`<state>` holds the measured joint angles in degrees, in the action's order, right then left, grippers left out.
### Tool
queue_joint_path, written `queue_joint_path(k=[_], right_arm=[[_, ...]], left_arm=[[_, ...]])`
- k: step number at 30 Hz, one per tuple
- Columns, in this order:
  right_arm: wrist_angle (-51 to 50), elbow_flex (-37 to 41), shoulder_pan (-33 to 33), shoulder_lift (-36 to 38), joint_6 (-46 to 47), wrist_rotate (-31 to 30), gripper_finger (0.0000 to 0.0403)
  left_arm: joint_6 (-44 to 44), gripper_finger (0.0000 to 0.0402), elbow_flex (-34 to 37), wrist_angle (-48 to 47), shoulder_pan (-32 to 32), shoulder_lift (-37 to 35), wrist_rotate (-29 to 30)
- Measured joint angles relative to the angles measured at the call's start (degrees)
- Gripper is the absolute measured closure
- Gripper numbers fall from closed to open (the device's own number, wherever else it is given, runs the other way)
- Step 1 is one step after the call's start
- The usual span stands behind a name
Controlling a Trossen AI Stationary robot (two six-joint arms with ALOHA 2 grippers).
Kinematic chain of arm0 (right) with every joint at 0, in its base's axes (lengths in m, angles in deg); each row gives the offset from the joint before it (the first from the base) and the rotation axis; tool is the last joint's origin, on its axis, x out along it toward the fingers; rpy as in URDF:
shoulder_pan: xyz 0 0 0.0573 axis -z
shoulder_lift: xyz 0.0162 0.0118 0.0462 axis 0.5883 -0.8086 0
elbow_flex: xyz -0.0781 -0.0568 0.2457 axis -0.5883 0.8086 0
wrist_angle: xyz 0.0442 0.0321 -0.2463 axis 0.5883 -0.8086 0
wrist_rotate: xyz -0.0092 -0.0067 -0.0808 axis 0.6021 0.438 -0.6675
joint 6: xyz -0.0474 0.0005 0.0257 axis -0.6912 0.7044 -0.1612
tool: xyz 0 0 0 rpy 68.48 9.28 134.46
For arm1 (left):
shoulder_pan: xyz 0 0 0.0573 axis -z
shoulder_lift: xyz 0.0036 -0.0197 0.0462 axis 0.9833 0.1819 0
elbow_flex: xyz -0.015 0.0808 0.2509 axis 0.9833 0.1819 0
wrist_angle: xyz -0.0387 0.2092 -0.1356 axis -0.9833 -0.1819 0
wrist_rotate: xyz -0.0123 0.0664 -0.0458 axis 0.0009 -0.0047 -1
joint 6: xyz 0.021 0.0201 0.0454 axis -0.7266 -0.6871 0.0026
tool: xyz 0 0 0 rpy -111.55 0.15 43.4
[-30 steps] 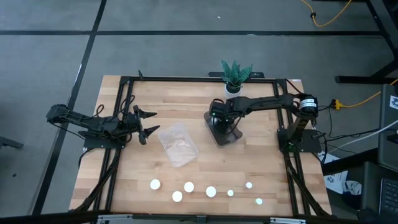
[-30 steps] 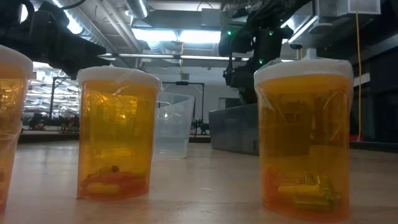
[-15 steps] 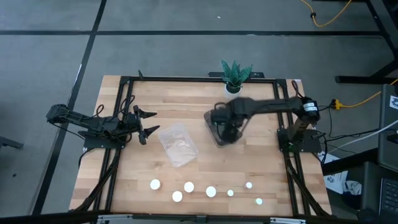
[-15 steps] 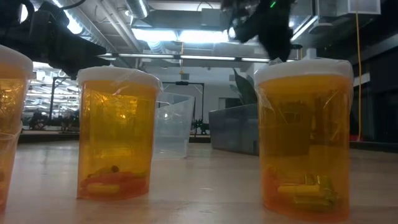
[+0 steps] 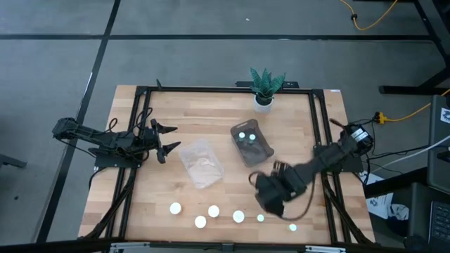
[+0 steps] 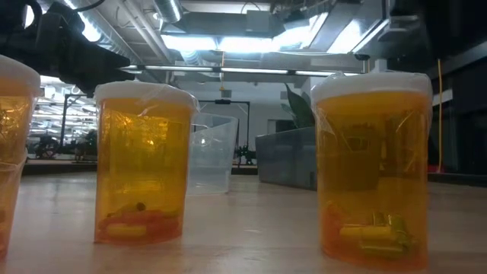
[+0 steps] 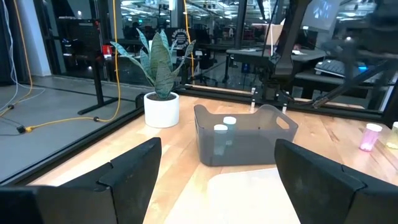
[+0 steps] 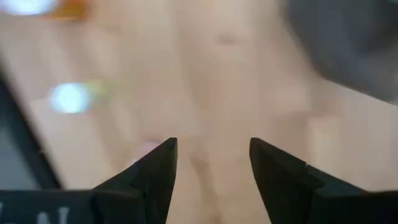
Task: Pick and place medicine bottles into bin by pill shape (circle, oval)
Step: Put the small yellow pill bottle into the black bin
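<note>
The right gripper (image 5: 269, 199), jaws apart and empty, hangs by the bottles (image 5: 239, 216) to grab one for the grey bin (image 5: 264, 151); the left gripper (image 5: 166, 138) waits, jaws apart

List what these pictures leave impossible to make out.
- Pill shapes in the two small bottles in the dark grey tray: too small from above, veiled by the smoky wall in the left wrist view.
- Table under the right gripper: motion-blurred in its wrist view.
- Left amber bottle: cut off by the low view's edge.
- Clear tray: contents unreadable from above.
</note>
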<state>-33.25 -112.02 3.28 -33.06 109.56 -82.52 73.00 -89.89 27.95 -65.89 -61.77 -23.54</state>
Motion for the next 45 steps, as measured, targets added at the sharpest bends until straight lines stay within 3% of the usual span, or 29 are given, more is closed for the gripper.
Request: queue_joint_path(k=[4,12,17,27,36,45], right_arm=[[12.5,3.9,-4.1,0.0,-5.3,0.4,0.0199],[23.6,12.4,-5.4,0.0,-6.9,6.2,0.0199],[32.4,16.5,-5.4,-0.2,-9.9,6.8,0.0199],[33.9,15.9,-5.4,-6.9,-15.5,10.9,0.0199],[34.4,12.0,-5.4,-7.6,-16.2,6.6,0.0199],[37.0,12.0,-5.4,-8.8,-16.2,6.6,0.0199]], left_arm=[[0.0,0.0097,0.0,0.0,0.0,0.0,0.0],[0.0,0.0097,0.0,-0.6,0.0,0.0,0.0],[0.0,0.0097,0.0,-1.5,0.0,0.0,0.0],[0.0,0.0097,0.0,-1.4,0.0,0.0,0.0],[0.0,0.0097,0.0,-1.2,0.0,0.0,0.0],[0.0,0.0097,0.0,-1.3,0.0,0.0,0.0]])
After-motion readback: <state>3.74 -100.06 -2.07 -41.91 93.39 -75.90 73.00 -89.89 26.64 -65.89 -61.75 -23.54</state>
